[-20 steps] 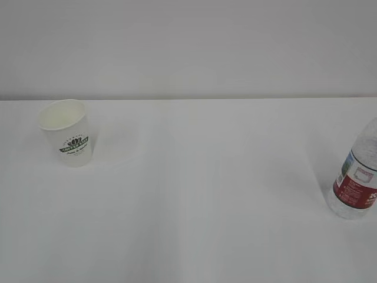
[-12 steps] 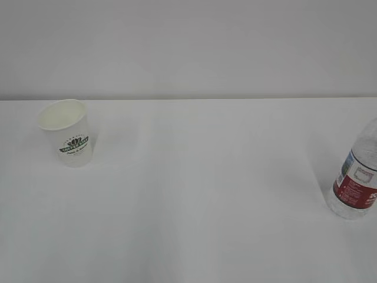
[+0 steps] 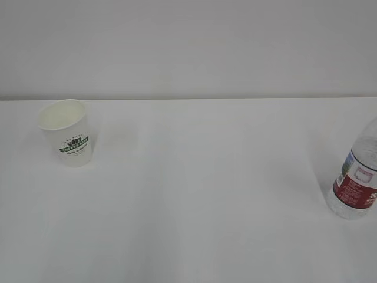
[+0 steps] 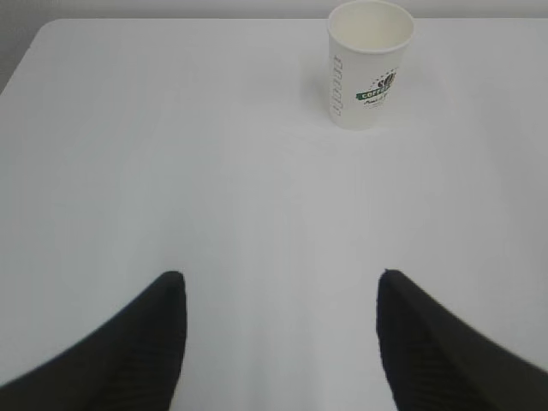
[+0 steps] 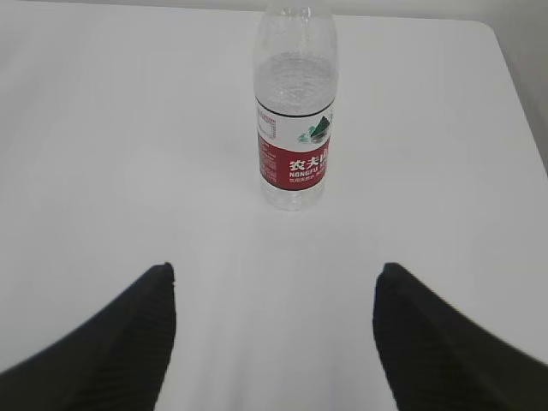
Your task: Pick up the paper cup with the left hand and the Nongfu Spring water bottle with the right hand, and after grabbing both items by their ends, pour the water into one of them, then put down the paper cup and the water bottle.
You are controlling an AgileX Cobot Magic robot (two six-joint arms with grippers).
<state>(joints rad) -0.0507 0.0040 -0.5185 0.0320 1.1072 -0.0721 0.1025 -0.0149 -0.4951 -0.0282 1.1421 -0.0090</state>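
Observation:
The white paper cup (image 3: 65,132) with a dark green logo stands upright at the table's left. In the left wrist view the paper cup (image 4: 369,64) is far ahead and to the right of my left gripper (image 4: 281,278), which is open with nothing between its black fingers. The Nongfu Spring water bottle (image 3: 356,180) stands upright at the right edge of the exterior view, its top cut off. In the right wrist view the bottle (image 5: 295,111) stands ahead of my right gripper (image 5: 274,270), also open and empty. Neither arm shows in the exterior view.
A white table (image 3: 194,194) runs back to a pale wall (image 3: 188,47). The table's far left corner (image 4: 51,30) shows in the left wrist view, its far right corner (image 5: 488,34) in the right wrist view.

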